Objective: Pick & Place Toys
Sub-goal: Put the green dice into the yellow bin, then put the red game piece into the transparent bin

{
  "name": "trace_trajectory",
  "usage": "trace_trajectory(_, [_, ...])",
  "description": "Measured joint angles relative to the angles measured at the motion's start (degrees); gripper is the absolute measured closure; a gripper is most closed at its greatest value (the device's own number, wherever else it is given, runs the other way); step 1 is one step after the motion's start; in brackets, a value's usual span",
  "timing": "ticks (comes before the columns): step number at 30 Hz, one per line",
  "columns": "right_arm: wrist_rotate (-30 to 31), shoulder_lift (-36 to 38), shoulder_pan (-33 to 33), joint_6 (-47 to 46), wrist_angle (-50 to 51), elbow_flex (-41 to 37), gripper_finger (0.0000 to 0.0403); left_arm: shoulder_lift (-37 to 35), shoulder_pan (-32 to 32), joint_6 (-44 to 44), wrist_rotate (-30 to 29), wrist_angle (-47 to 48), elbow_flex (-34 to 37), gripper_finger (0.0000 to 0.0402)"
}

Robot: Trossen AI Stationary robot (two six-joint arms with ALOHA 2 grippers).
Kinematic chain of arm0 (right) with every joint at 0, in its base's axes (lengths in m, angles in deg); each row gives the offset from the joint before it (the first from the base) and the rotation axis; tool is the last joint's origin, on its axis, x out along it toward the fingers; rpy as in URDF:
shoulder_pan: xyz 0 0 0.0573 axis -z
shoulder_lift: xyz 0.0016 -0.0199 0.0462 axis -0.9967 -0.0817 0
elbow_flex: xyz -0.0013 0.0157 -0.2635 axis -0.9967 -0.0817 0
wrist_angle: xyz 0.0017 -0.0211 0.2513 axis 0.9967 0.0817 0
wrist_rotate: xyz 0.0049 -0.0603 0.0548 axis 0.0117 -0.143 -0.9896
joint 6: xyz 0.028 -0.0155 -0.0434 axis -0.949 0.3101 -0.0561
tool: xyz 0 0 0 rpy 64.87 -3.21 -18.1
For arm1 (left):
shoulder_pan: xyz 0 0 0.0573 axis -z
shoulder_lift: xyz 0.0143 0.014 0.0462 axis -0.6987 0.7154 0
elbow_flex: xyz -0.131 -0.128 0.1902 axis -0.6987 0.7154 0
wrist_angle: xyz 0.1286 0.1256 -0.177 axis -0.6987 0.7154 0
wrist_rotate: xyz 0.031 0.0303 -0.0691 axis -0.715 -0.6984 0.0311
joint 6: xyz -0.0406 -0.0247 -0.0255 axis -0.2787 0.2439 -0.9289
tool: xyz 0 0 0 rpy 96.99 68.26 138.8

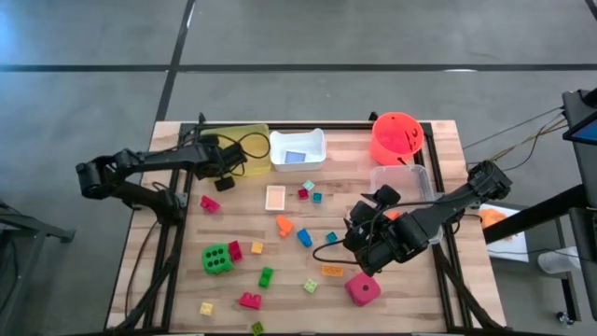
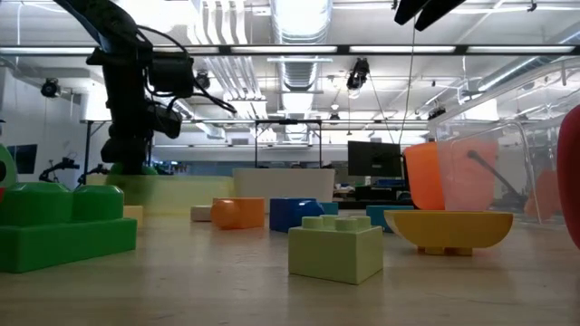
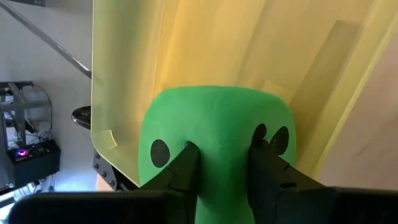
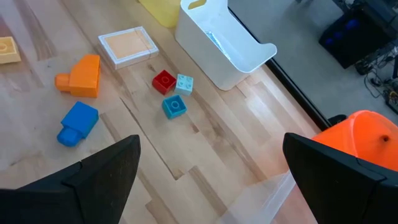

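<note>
Pinched between the left gripper's point(image 3: 224, 165) fingers, a green die point(image 3: 217, 137) hangs over the yellow tray point(image 3: 186, 50), not yet released. A blue card point(image 1: 296, 157) shows put away in the white tray point(image 1: 319, 140), and an orange thing in the clear bin; bricks point(image 4: 176, 107), another green die point(image 1: 217, 259) and a pink die point(image 1: 363, 289) remain loose. Beyond the right gripper's point(image 4: 211, 177) wide-spread fingers lies an orange card point(image 4: 127, 46); the yellow tray's contents are hidden.

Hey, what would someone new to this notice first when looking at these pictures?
Probably the left tool, shut on a green die right above the yellow tray at the table's far left. Next, the bright orange bucket at the far right edge. The right tool hangs open over scattered bricks, near a pink die.
</note>
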Motion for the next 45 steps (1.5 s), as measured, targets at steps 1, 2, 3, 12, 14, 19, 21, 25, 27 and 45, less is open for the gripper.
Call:
trace_trajectory(1, [0.0, 0.0, 0.0, 0.0, 0.0, 0.0, 0.0014, 0.0, 0.2, -0.3, 0.1, -0.1, 0.0, 0.0292])
trace_trajectory(2, [0.0, 0.0, 0.0, 0.0, -0.1, 0.0, 0.0014, 0.0, 0.4, -0.6, 0.3, -0.1, 0.0, 0.0278])
trace_trajectory(3, [0.0, 0.0, 0.0, 0.0, -0.1, 0.0, 0.0014, 0.0, 0.5, -0.9, 0.5, -0.1, 0.0, 0.0266])
trace_trajectory(12, [-0.3, 0.0, 0.0, 0.0, -0.1, 0.0, 0.0014, 0.0, 0.7, -2.5, 1.3, 0.8, 0.0, 0.0189])
trace_trajectory(14, [-0.4, 0.0, 0.0, 0.0, -0.1, 0.0, 0.0014, 0.0, 0.7, -2.5, 1.0, 0.8, 0.0, 0.0176])
trace_trajectory(19, [-0.4, 0.0, 0.0, 0.0, -0.1, 0.0, 0.0014, 0.1, 0.7, -2.5, 0.2, 1.3, -0.3, 0.0143])
trace_trajectory(21, [-0.4, 0.0, 0.0, 0.0, -0.1, 0.0, 0.0014, 0.1, 0.7, -2.5, 0.2, 1.9, -0.8, 0.0132])
trace_trajectory(25, [-0.4, 0.0, 0.0, 0.0, -0.1, 0.0, 0.0014, 0.1, 0.7, -2.5, 0.2, 3.1, -2.2, 0.0118])
trace_trajectory(27, [-0.4, 0.0, 0.0, 0.0, -0.1, 0.0, 0.0014, 0.1, 0.7, -2.5, 0.0, 3.8, -2.9, 0.0116])
trace_trajectory(45, [-0.4, 0.0, 0.0, 0.0, -0.4, 0.0, 0.0014, -0.1, 4.7, -36.1, 11.6, 29.0, -14.7, 0.0116])
